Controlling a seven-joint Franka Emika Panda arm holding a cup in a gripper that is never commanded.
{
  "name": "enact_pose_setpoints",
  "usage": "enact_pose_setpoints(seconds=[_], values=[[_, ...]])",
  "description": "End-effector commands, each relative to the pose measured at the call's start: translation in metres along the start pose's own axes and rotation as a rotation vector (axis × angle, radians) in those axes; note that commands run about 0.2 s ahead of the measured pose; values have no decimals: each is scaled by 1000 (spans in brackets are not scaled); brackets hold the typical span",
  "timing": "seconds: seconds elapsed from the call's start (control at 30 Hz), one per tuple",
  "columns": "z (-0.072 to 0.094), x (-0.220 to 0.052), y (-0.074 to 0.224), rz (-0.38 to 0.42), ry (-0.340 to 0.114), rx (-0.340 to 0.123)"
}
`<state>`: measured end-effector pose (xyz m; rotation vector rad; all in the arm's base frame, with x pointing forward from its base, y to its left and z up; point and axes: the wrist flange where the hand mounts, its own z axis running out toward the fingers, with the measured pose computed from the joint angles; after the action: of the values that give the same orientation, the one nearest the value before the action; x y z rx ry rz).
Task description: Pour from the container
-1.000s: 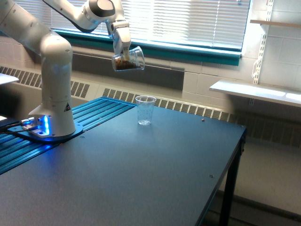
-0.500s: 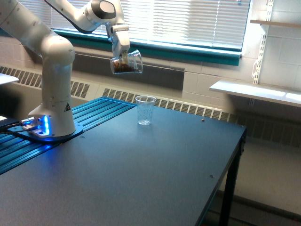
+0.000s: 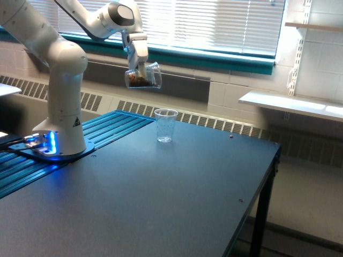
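Smooth, matte dark bench (image 3: 177,198) with a squared front edge, bordered on the exterior view's left by ribbed blue-lit metal slats (image 3: 115,124). Glossy white, rounded arm (image 3: 64,80) rising from a round base with a blue glow. Small tapered plastic cup (image 3: 165,125), clear and speckled, upright on the bench toward its back edge. Above it and a little toward the exterior view's left, well clear of its rim: the container (image 3: 143,76), a clear, wide, rounded tumbler tipped on its side, mouth toward the exterior view's right, dark brown granules heaped in the low part near its bottom end. End effector (image 3: 140,65) pointing roughly level, fingers clamped on the container near its base, carrying it in the air in front of the window sill (image 3: 214,59) and slatted blinds (image 3: 214,24).
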<state>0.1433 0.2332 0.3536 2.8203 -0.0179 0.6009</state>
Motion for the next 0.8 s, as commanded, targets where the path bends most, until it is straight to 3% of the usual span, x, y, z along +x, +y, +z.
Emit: enact_pose_setpoints(seconds=[0.03,0.8], values=[[18,-14,-1,0,-14,-34],[42,-33,-14,-56,-41,-84]])
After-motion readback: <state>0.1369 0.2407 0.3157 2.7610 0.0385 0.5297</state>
